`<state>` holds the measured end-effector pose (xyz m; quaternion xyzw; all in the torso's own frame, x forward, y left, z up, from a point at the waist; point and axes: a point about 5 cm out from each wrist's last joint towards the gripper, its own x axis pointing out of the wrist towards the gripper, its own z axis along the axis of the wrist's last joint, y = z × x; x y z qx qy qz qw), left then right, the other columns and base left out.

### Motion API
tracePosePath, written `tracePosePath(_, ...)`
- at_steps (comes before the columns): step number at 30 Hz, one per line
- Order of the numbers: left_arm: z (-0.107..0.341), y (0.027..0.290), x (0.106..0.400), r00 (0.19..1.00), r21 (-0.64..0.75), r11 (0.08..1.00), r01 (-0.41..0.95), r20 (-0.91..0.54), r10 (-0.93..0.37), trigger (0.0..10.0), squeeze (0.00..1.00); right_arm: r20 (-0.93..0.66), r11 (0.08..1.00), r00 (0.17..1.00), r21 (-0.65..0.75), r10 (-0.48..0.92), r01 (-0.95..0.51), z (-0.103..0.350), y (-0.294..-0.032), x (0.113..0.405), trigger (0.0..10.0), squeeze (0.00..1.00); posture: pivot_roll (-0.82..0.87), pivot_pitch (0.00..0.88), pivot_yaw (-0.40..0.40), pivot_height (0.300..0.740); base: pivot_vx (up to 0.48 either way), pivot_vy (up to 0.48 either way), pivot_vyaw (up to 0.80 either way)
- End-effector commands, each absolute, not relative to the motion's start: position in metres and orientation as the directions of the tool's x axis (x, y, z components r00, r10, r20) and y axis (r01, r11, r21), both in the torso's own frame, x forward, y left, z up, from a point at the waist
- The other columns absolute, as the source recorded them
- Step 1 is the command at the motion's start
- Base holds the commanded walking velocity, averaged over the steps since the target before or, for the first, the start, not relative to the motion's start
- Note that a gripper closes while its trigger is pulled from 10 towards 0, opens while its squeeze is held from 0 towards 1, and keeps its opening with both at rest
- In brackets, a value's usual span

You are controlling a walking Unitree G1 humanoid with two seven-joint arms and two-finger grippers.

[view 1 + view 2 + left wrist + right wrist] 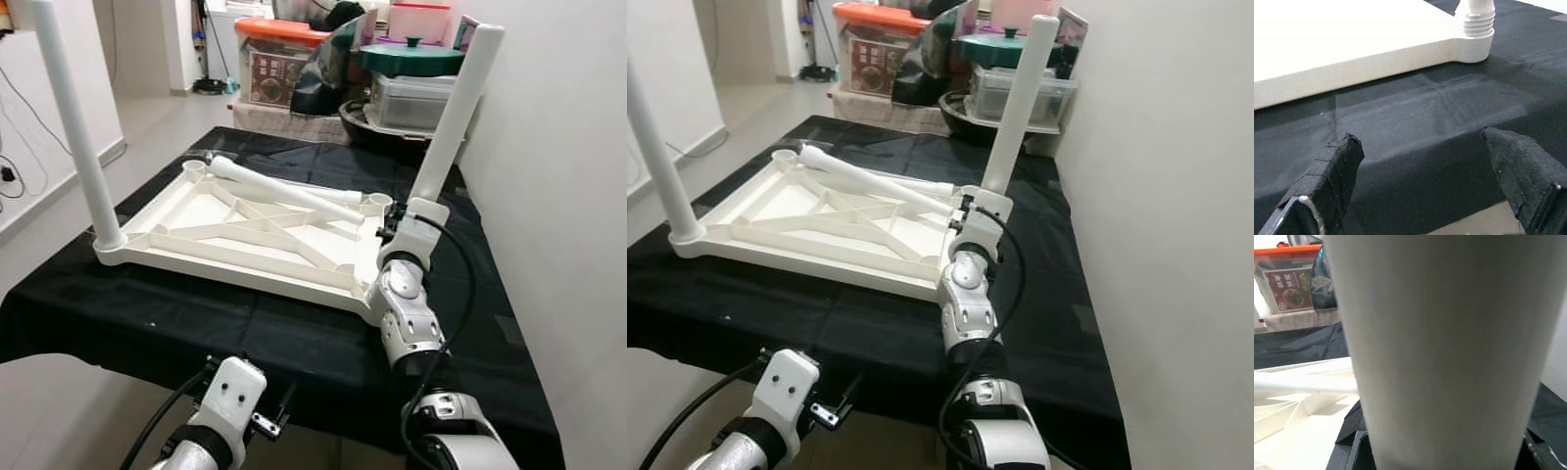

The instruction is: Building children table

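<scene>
a white plastic tabletop (245, 230) is laid upside down on a surface draped w/ a black cloth (245, 333), its ribbed underside facing up. one white leg (73, 127) is stood upright in the near-left corner socket. a second white leg (456, 113) is stood at the near-right corner, tilted slightly to the right at its top; its threaded base is seen close in the left wrist view. a third leg (284, 188) is laid loose across the far part of the underside, running from the far-left corner socket toward the right edge.

the right gripper (407, 211) is raised to the base of the right leg and is clamped round it; in the right wrist view the leg is seen very close, w/ black fingers (1354, 431) at either side of it. the left gripper (1430, 181) is held low, at the near edge of the cloth, below and short of the middle of the tabletop's near edge; its padded fingers are spread wide apart w/ nothing between them.

behind the surface, storage boxes, an orange-lidded bin (279, 54) and a green lid (411, 57) are stacked. a pale wall (558, 176) is just beside, at right.
</scene>
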<state>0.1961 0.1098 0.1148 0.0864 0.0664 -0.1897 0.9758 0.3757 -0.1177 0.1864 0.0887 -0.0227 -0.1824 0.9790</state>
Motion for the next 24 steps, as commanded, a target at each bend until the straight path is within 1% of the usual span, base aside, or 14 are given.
tracePosePath(1, 0.111, 0.108, 0.196, 0.916, 0.128, 0.913, 0.387, -0.17, -0.364, 10.0, 0.0, -0.092, 0.875, 0.911, 0.255, -0.403, 0.413, 0.172, -0.123, 0.372, 10.0, 0.0, 0.09, 0.0, -0.046, 0.74, 0.0, 0.0, 0.0)
tracePosePath(2, 0.111, 0.108, 0.196, 0.916, 0.127, 0.913, 0.387, -0.17, -0.364, 10.0, 0.0, -0.094, 0.877, 0.903, 0.212, -0.42, 0.43, 0.175, -0.123, 0.371, 10.0, 0.0, 0.09, 0.0, -0.044, 0.74, 0.0, 0.0, 0.0)
tracePosePath(5, 0.111, 0.109, 0.196, 0.916, 0.123, 0.914, 0.386, -0.17, -0.364, 10.0, 0.0, -0.06, 0.881, 0.897, 0.171, -0.438, 0.442, 0.18, -0.127, 0.37, 10.0, 0.0, 0.08, 0.0, -0.032, 0.74, 0.0, 0.0, 0.0)
tracePosePath(7, 0.11, 0.11, 0.197, 0.914, 0.124, 0.913, 0.389, -0.172, -0.366, 10.0, 0.0, -0.054, 0.884, 0.896, 0.151, -0.441, 0.443, 0.177, -0.133, 0.368, 10.0, 0.0, 0.09, 0.0, -0.026, 0.74, 0.0, 0.0, 0.0)
tracePosePath(10, 0.11, 0.11, 0.197, 0.914, 0.126, 0.912, 0.39, -0.173, -0.367, 10.0, 0.0, -0.061, 0.891, 0.902, 0.145, -0.427, 0.431, 0.174, -0.134, 0.367, 10.0, 0.0, 0.09, 0.0, -0.023, 0.74, 0.0, 0.0, 0.0)
tracePosePath(11, 0.11, 0.111, 0.197, 0.914, 0.128, 0.912, 0.39, -0.173, -0.367, 10.0, 0.0, -0.042, 0.905, 0.923, 0.184, -0.383, 0.384, 0.175, -0.131, 0.368, 10.0, 1.0, 0.09, 0.0, -0.022, 0.74, 0.0, 0.0, 0.0)
tracePosePath(12, 0.11, 0.111, 0.197, 0.914, 0.13, 0.912, 0.39, -0.173, -0.366, 10.0, 0.0, -0.026, 0.913, 0.936, 0.213, -0.351, 0.348, 0.176, -0.129, 0.367, 10.0, 1.0, 0.09, 0.0, -0.023, 0.74, 0.0, 0.0, 0.0)
tracePosePath(16, 0.11, 0.111, 0.198, 0.915, 0.132, 0.912, 0.388, -0.174, -0.364, 10.0, 0.0, -0.008, 0.927, 0.944, 0.183, -0.331, 0.327, 0.177, -0.13, 0.369, 10.0, 1.0, 0.1, 0.0, -0.026, 0.74, 0.0, 0.0, 0.0)
tracePosePath(17, 0.11, 0.111, 0.198, 0.915, 0.132, 0.912, 0.388, -0.174, -0.364, 10.0, 0.0, -0.009, 0.933, 0.948, 0.174, -0.317, 0.314, 0.177, -0.13, 0.37, 10.0, 0.95, 0.1, 0.0, -0.026, 0.74, 0.0, 0.0, 0.0)
tracePosePath(18, 0.109, 0.111, 0.198, 0.915, 0.132, 0.912, 0.388, -0.176, -0.363, 10.0, 0.0, 0.002, 0.945, 0.965, 0.205, -0.261, 0.255, 0.179, -0.131, 0.373, 10.0, 0.0, 0.12, 0.0, -0.02, 0.74, 0.0, 0.0, 0.0)
tracePosePath(21, 0.109, 0.112, 0.198, 0.915, 0.132, 0.912, 0.388, -0.177, -0.363, 10.0, 0.0, 0.013, 0.95, 0.975, 0.228, -0.222, 0.214, 0.181, -0.131, 0.375, 10.0, 0.0, 0.12, 0.0, -0.02, 0.74, 0.0, 0.0, 0.0)
tracePosePath(22, 0.109, 0.111, 0.199, 0.914, 0.133, 0.912, 0.389, -0.177, -0.364, 10.0, 0.0, 0.032, 0.955, 0.99, 0.271, -0.136, 0.123, 0.184, -0.132, 0.378, 10.0, 0.0, 0.12, 0.0, -0.024, 0.74, 0.0, 0.0, 0.0)
tracePosePath(23, 0.109, 0.111, 0.199, 0.914, 0.133, 0.912, 0.389, -0.177, -0.364, 10.0, 0.0, 0.032, 0.955, 0.99, 0.271, -0.136, 0.123, 0.184, -0.132, 0.378, 10.0, 0.0, 0.12, 0.0, -0.024, 0.74, 0.0, 0.0, 0.0)
tracePosePath(24, 0.109, 0.111, 0.199, 0.914, 0.135, 0.911, 0.389, -0.177, -0.364, 10.0, 0.0, 0.069, 0.961, 0.997, 0.278, -0.019, -0.001, 0.188, -0.136, 0.382, 10.0, 0.0, 0.12, 0.0, -0.032, 0.74, 0.0, 0.0, 0.0)
